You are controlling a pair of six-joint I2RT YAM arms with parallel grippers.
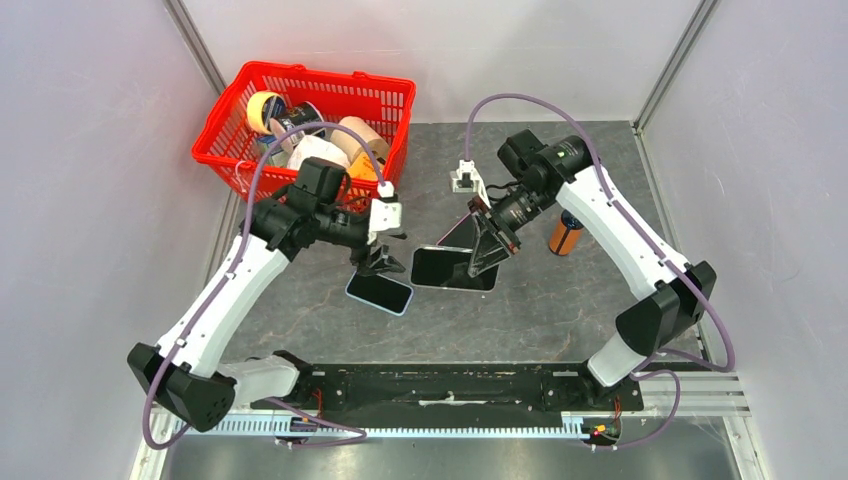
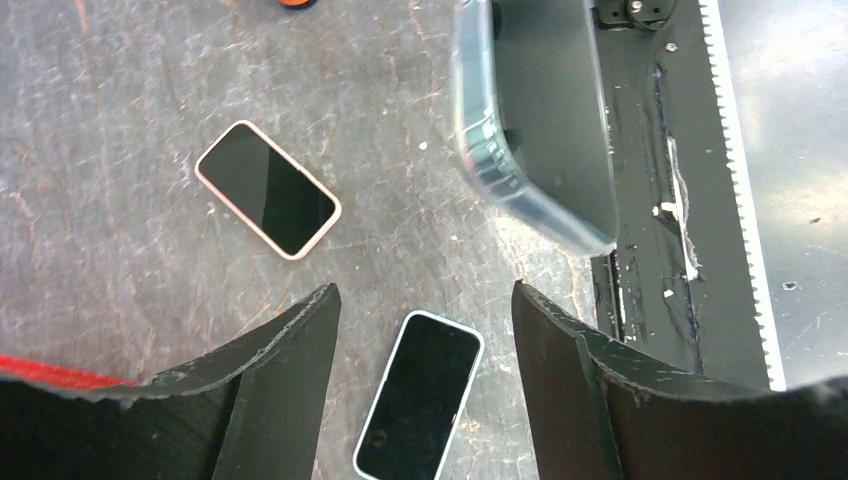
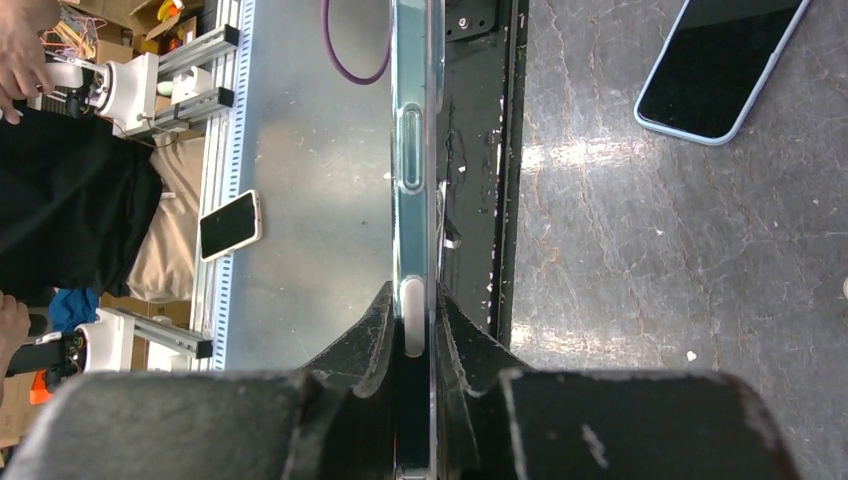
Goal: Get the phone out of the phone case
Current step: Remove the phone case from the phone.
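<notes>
My right gripper (image 1: 490, 250) (image 3: 415, 300) is shut on the edge of a phone in a clear case (image 1: 452, 268) (image 3: 414, 150) and holds it tilted above the table; the cased phone also shows in the left wrist view (image 2: 530, 120). My left gripper (image 1: 385, 262) (image 2: 425, 290) is open and empty, hovering over a dark-screened phone with a pale blue rim (image 1: 380, 292) (image 2: 420, 395) that lies flat on the table and also shows in the right wrist view (image 3: 722, 65). A third phone with a beige rim (image 2: 267, 188) lies flat further off.
A red basket (image 1: 330, 75) with tape rolls and other items stands at the back left. An orange bottle (image 1: 565, 235) stands beside the right arm. The black mounting rail (image 1: 450, 385) runs along the near edge.
</notes>
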